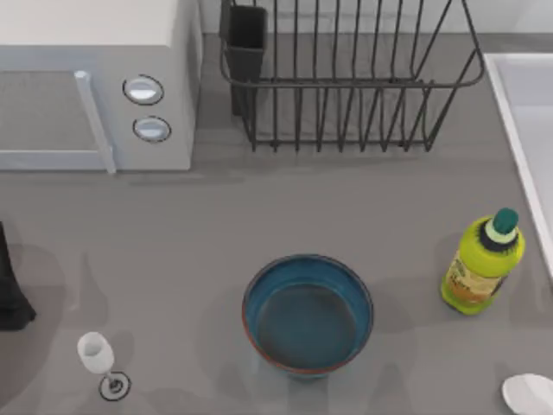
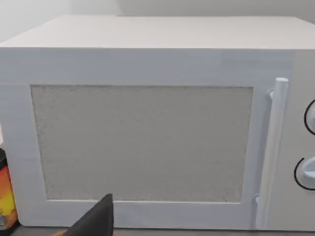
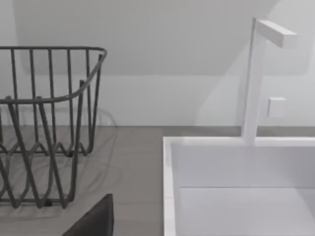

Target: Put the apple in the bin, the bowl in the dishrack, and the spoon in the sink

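Nearest the top camera: the bowl (image 1: pixel 308 313), teal-blue inside with a reddish-brown rim, upright on the grey desk (image 1: pixel 259 216) at the near middle, nothing in it.

Near left corner: a small white stemmed glass (image 1: pixel 97 354), upright, well apart from the bowl.

Near right corner: a pale white oval at the frame's edge (image 1: pixel 529 393), cut off; it may be the spoon, but I cannot tell.

Right of the bowl: a yellow-green bottle (image 1: pixel 480 264) with a dark green cap, standing near the sink's rim.

Right edge: the sink (image 1: pixel 518 112), white with a raised pale rim. In my right wrist view I see its basin (image 3: pixel 236 196) and a white faucet (image 3: pixel 253 78) rising from its far rim.

Far middle: the dishrack (image 1: pixel 346 86), black wire, with a dark cutlery cup (image 1: pixel 245 39) at its left corner. Nothing in the rack.

Far left: a white microwave (image 1: pixel 86 78) with two round knobs, door shut. My left wrist view faces its door (image 2: pixel 142 142) squarely.

Left arm: a dark part (image 1: pixel 10 294) shows at the desk's left edge. A dark finger (image 2: pixel 96 221) sits low in my left wrist view; I cannot tell how the jaws stand.

Right arm: a dark finger (image 3: pixel 96 221) sits low in my right wrist view, between rack and sink; jaws, cannot tell.
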